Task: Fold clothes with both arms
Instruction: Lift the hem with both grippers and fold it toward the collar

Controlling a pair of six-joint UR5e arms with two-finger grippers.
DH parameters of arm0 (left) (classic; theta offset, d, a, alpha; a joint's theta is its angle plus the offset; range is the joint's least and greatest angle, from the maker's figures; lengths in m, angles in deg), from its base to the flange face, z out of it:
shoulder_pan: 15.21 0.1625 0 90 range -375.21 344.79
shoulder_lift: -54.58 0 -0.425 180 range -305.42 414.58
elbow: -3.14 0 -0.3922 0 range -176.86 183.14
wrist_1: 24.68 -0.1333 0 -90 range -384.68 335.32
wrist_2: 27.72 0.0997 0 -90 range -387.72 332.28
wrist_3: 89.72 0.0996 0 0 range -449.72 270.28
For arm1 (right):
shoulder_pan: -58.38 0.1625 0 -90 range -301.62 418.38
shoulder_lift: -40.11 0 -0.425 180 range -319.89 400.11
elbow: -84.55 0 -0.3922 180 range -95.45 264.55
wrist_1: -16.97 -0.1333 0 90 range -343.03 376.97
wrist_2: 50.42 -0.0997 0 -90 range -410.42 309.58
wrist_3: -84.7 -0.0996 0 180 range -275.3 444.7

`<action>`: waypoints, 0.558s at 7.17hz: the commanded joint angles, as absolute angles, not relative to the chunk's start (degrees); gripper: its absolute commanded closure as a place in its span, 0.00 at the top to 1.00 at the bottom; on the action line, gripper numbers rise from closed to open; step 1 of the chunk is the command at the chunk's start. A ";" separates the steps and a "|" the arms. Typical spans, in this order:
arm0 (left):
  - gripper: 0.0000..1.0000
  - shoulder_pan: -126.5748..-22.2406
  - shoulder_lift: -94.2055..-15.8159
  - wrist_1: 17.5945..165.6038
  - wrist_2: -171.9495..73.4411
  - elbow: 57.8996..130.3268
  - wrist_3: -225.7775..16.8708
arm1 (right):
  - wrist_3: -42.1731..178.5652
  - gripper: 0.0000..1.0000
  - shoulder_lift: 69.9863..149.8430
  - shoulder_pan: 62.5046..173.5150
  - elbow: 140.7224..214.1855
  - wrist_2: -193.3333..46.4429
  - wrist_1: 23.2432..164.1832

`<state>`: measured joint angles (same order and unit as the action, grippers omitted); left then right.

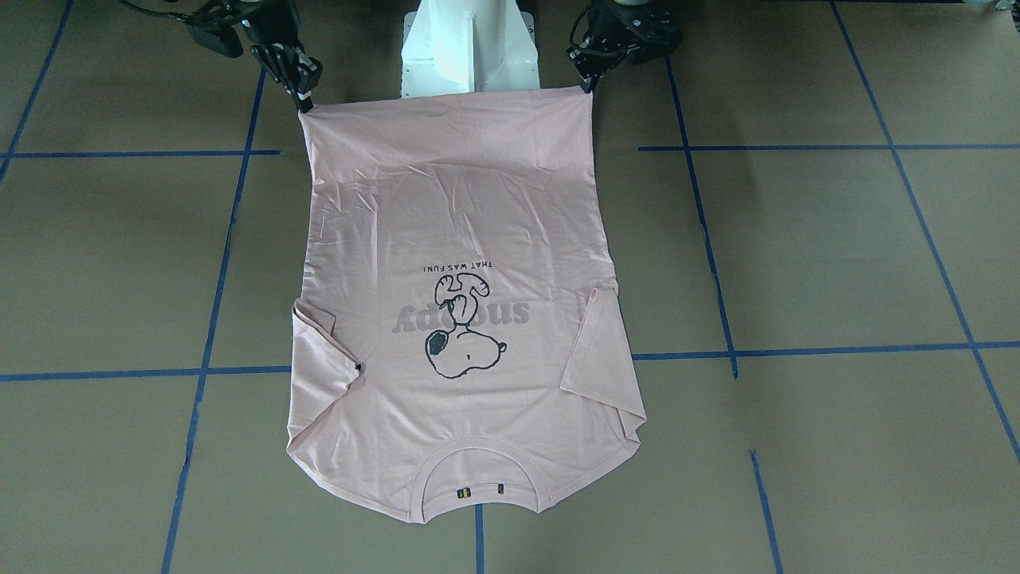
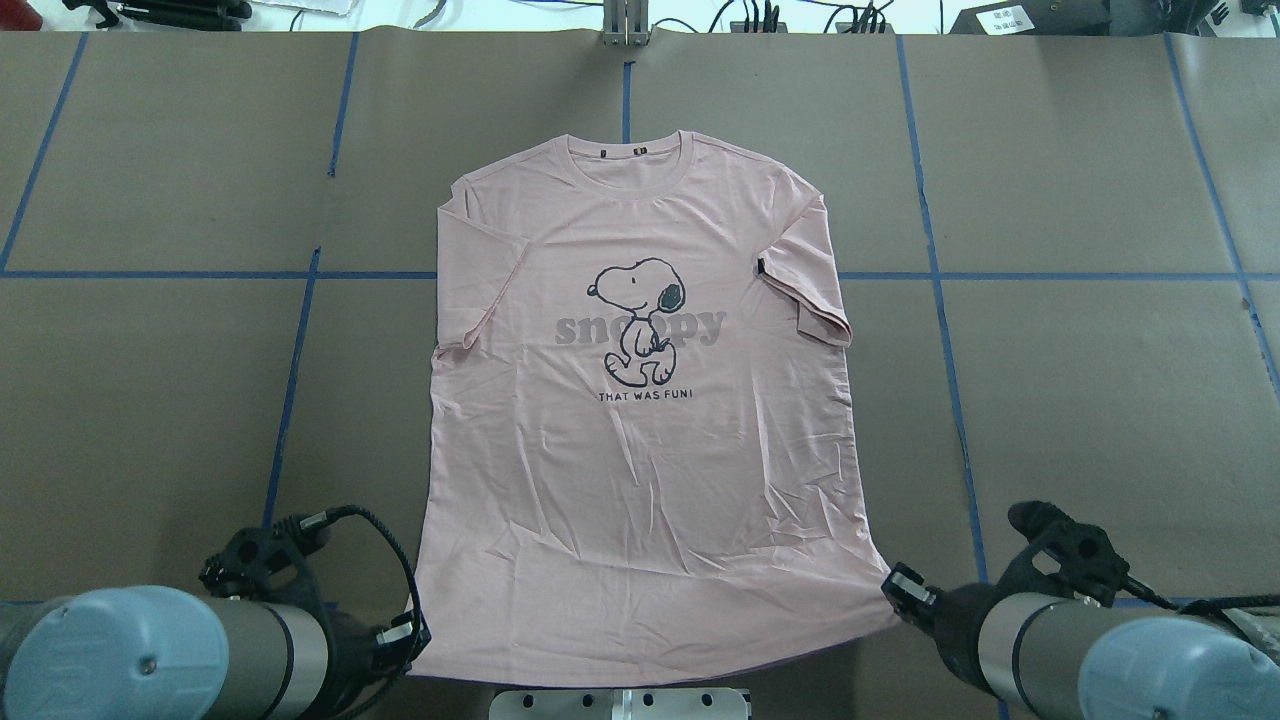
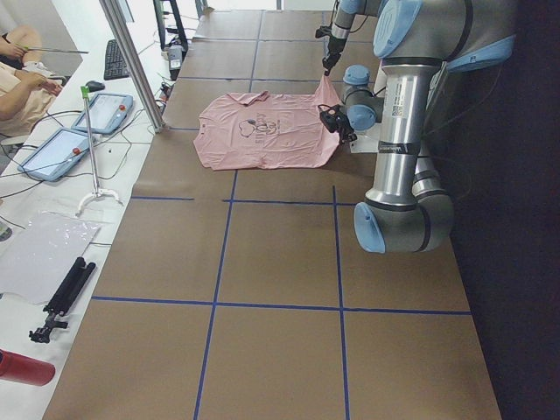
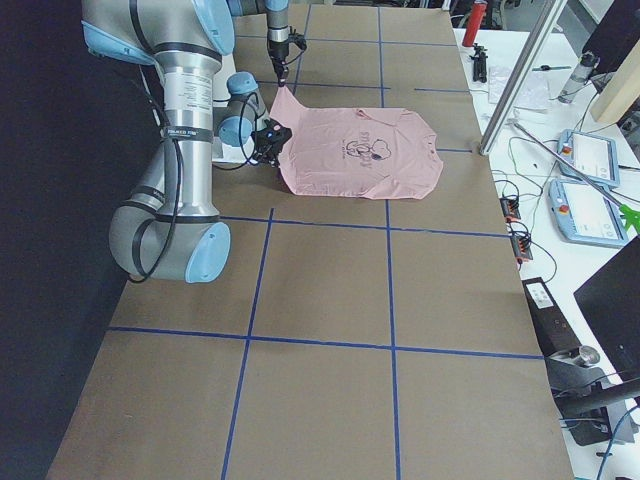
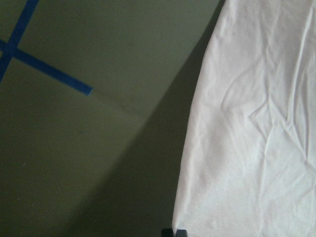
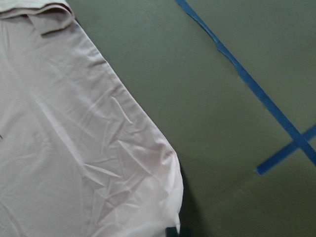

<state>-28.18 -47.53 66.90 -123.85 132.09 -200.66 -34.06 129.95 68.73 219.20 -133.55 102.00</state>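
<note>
Built of silver-grey tube sections with rounded light blue joint caps: left arm point(image 2: 170, 650) and right arm point(image 2: 1080, 640). Tipped with black, skeletal two-finger left hand point(image 1: 590, 84) and right hand point(image 1: 304, 102). Looped with black cable point(image 2: 405, 572), stickered with a white printed label point(image 3: 396, 103), mounted on a white pedestal point(image 1: 470, 48).

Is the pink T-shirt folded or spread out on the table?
Spread out, front up: T-shirt shows full length, collar to hem; only its sleeves lie turned in.
</note>
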 commanded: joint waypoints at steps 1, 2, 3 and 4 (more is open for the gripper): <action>0.00 -42.57 -56.39 67.86 -123.87 118.53 -188.05 | -19.52 0.00 116.98 82.83 206.70 -136.35 102.22; 0.00 -47.68 -58.60 72.74 -123.96 113.06 -184.42 | -14.58 0.00 113.01 88.82 201.15 -139.08 102.22; 0.00 -50.60 -59.32 76.71 -123.96 110.75 -183.42 | -8.70 0.00 111.14 94.10 199.09 -140.24 102.31; 0.00 -52.81 -61.50 78.49 -123.96 109.59 -183.41 | -5.42 0.00 109.03 98.15 197.42 -142.07 104.31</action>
<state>-49.29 -59.16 75.30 -123.95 112.14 -184.44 -10.81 112.06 92.24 200.36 -139.84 102.69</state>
